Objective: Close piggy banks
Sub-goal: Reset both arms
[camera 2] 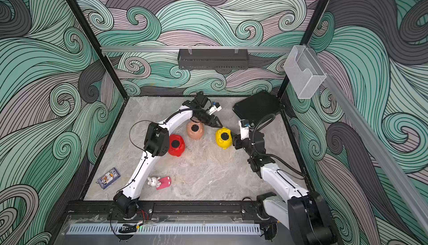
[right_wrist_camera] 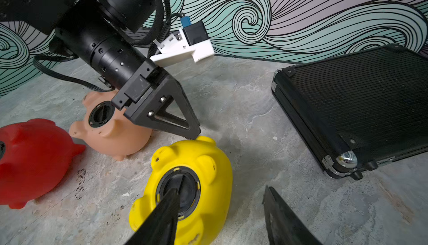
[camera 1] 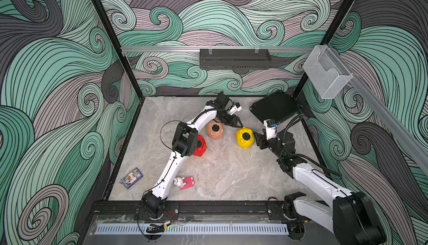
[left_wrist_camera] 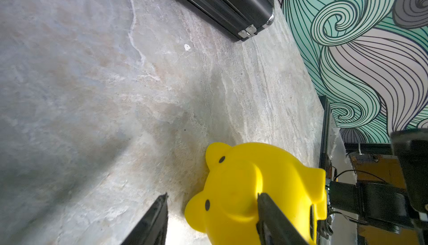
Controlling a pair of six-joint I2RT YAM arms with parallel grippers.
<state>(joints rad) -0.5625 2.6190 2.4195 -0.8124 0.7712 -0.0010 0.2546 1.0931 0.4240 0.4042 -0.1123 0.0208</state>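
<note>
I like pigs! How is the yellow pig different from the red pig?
The yellow pig is yellow; the red pig is red. The left gripper and right gripper are at the yellow pig; neither is near the red pig, which sits beside the left arm's elbow. Both lie belly hole up.

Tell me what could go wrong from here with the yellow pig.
1. The yellow pig lies belly up and ungripped; only one of the left fingers seems to touch its face. A push on its plug by the right fingers could roll or skid it.
2. Both sets of fingers crowd this one pig and might clash.
3. The left wrist hangs just over the peach pig and could bump it.
</note>
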